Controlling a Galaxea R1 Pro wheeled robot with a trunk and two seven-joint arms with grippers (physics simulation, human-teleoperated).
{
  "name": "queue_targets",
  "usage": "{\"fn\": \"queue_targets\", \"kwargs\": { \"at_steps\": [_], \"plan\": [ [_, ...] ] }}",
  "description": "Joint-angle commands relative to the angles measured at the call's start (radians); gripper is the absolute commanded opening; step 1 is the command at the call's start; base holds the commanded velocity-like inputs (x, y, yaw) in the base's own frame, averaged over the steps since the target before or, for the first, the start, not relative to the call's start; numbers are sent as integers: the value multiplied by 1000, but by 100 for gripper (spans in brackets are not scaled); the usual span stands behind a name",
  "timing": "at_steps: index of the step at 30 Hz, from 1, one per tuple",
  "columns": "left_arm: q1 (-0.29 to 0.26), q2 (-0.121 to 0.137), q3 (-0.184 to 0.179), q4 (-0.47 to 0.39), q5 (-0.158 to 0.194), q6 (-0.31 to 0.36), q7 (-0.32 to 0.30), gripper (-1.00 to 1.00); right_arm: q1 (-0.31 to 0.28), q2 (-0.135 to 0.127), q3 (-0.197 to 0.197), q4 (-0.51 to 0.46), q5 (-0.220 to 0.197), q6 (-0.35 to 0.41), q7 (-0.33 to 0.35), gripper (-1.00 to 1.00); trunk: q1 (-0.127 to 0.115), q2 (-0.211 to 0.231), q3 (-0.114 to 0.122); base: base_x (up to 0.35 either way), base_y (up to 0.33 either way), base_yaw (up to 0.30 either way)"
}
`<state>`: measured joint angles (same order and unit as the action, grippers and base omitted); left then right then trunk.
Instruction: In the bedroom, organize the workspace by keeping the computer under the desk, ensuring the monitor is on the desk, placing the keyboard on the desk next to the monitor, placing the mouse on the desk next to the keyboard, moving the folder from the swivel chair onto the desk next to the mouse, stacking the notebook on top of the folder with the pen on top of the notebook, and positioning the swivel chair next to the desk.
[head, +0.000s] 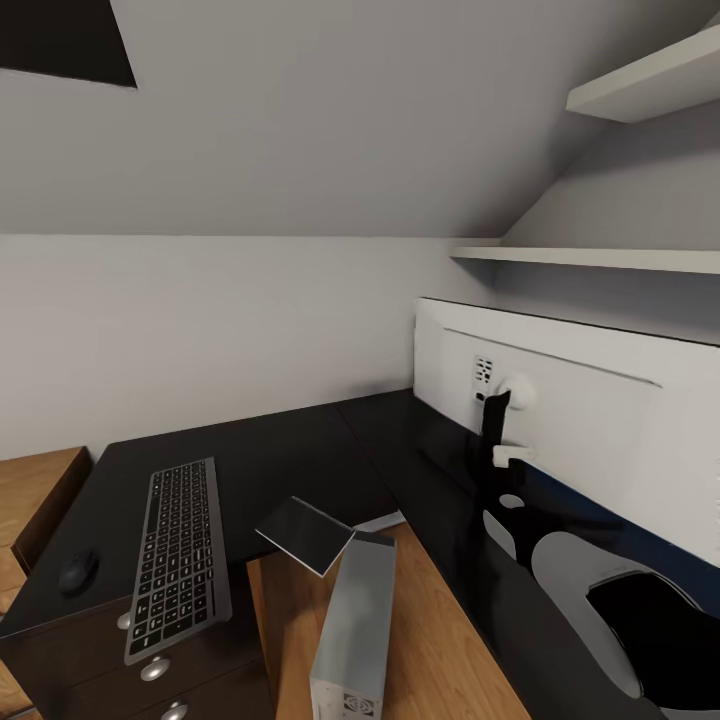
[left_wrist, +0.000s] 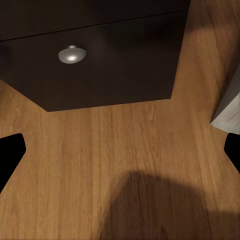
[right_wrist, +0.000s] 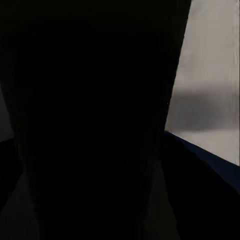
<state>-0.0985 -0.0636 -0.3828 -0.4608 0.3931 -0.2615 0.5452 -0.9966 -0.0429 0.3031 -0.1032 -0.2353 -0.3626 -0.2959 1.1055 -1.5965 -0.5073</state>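
Keyboard (head: 180, 560): lower left of the head view, on the bench (head: 280, 460), mouse (head: 78, 572) beside it. I judge it light, stiff and slick-edged; I would pinch its long sides. Computer (head: 352, 630): lower centre, on the floor. Left tool's spread: wide open; right tool's: cannot tell.

two plain black fingertips (left_wrist: 10, 152) of the left gripper (left_wrist: 120, 155) poke in at opposite edges of its wrist view, flat matte shapes with slanted ends, no screws, cables or markings visible on them.
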Motion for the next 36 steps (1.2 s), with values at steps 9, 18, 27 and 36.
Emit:
{"fn": "queue_targets", "kwargs": {
  "at_steps": [9,18,27,36],
  "plan": [
    [-1,1,-8,1,11,-6,6,100,0,0,17,0,-9,-2,0,-100,0,0,-1,-2,0,0],
    [-1,1,-8,1,11,-6,6,100,0,0,17,0,-10,-4,0,-100,0,0,-1,-195,0,0],
    [-1,1,-8,1,10,-6,6,100,0,0,16,-1,-10,-6,0,-100,0,0,-1,-246,0,0],
    [-1,1,-8,1,11,-5,6,100,0,1,16,-4,-10,-6,0,-100,0,0,-1,-266,0,0]
  ]
}}
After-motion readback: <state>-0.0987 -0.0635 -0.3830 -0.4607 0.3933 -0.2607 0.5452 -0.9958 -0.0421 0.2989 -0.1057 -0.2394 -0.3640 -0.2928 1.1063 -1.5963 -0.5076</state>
